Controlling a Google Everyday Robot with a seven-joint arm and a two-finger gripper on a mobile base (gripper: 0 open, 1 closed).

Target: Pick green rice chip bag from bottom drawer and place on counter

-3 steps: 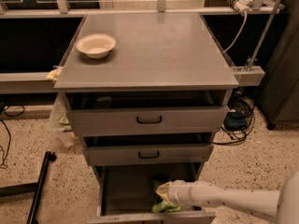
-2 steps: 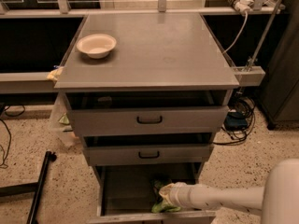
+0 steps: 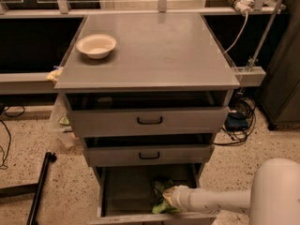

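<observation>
The bottom drawer [image 3: 123,191] is pulled open below two shallower drawers with black handles. The green rice chip bag [image 3: 162,204] lies crumpled in its right front part, partly hidden by my arm. My gripper [image 3: 168,198] reaches into the drawer from the right, at the bag and touching it. The counter [image 3: 154,50] is the wide grey top of the cabinet.
A white bowl [image 3: 96,45] stands on the counter's back left. The top drawer [image 3: 149,120] and middle drawer [image 3: 149,154] stand slightly open above my arm. A black stand leg [image 3: 40,186] lies on the floor at left. Cables [image 3: 239,121] hang at right.
My arm's white body has come further into view at lower right. The gripper has stayed at the bag in the bottom drawer.
</observation>
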